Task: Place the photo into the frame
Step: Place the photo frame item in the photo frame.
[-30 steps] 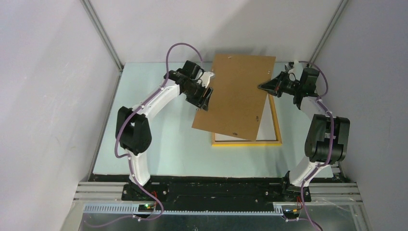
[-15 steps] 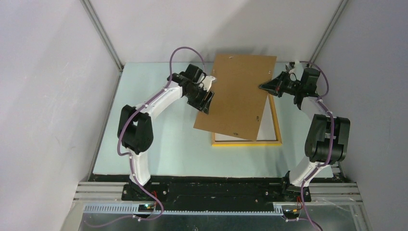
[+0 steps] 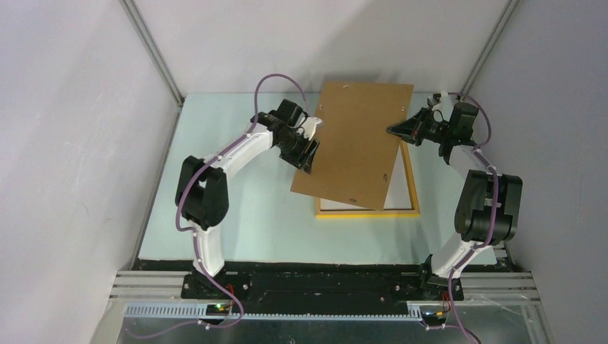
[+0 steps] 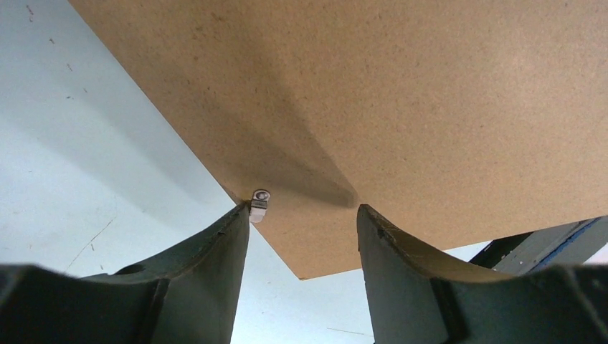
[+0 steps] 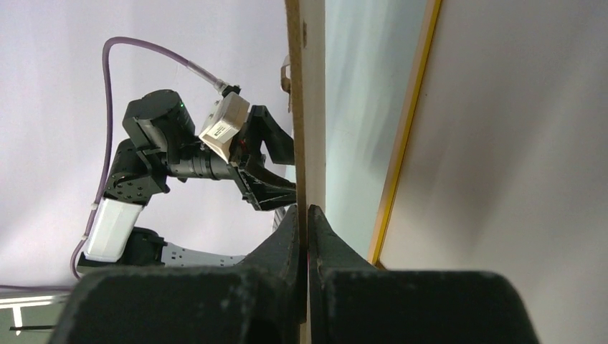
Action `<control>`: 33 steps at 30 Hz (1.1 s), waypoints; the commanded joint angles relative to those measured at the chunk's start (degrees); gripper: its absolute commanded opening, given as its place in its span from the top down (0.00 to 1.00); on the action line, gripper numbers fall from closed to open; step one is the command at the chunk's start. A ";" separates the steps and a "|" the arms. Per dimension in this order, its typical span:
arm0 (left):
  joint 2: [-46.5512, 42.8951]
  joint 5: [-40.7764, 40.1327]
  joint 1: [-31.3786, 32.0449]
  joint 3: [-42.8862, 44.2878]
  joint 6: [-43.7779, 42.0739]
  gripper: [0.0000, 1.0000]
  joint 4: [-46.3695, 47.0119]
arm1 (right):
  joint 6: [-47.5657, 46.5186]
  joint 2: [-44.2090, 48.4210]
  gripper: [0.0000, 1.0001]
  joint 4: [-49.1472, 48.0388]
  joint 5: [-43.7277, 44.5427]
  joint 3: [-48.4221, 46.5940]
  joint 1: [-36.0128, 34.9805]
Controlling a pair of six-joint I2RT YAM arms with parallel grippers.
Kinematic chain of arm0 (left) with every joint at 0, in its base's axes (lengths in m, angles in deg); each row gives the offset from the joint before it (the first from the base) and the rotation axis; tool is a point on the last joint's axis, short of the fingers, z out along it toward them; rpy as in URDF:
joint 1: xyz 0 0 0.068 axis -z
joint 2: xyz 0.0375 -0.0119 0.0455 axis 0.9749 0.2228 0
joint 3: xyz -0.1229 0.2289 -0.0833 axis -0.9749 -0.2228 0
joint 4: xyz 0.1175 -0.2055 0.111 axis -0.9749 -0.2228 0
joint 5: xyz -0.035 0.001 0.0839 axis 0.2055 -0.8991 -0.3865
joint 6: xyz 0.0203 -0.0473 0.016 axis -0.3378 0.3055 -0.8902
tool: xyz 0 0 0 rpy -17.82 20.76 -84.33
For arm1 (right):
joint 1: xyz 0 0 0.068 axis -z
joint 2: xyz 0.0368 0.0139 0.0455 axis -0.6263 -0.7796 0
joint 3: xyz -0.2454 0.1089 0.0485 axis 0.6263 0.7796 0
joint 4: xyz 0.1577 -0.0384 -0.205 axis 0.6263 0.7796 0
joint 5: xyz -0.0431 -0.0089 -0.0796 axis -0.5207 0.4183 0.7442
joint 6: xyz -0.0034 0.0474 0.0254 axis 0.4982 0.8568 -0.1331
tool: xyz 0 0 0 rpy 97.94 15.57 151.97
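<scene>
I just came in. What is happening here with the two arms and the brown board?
The right gripper has its fingers shut on the right edge of the brown backing board and holds it tilted above the frame, which lies flat on the table. The left gripper is open at the board's left edge, beside a small metal clip. A white sheet lies inside the frame, perhaps the photo face down.

One camera looks down from above and behind; each wrist camera sits close to the brown board (image 3: 355,143), which all three share.
</scene>
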 commanded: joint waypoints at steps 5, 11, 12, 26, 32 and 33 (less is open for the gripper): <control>-4.84 3.88 0.63 -0.67 -0.87 0.39 0.38 | -0.02 2.18 1.00 -1.49 -3.28 -0.79 2.10; -6.56 1.74 0.43 -0.47 -1.42 0.38 0.42 | -3.81 0.62 1.00 1.33 -4.24 -0.80 3.62; -6.76 1.57 0.34 -0.36 -1.43 0.38 0.43 | -4.22 0.17 1.00 1.99 -4.58 -0.81 3.87; -8.85 -1.54 -3.42 3.07 -1.22 0.37 0.39 | -18.27 -5.48 1.00 18.31 -8.05 -4.75 9.83; -8.06 -2.34 -3.76 3.49 -1.07 0.37 0.39 | -30.27 -9.65 1.00 32.95 -8.58 -11.58 10.27; -7.86 -2.44 -3.81 3.51 -1.08 0.37 0.42 | -31.51 -10.70 1.00 36.59 -8.68 -13.51 10.28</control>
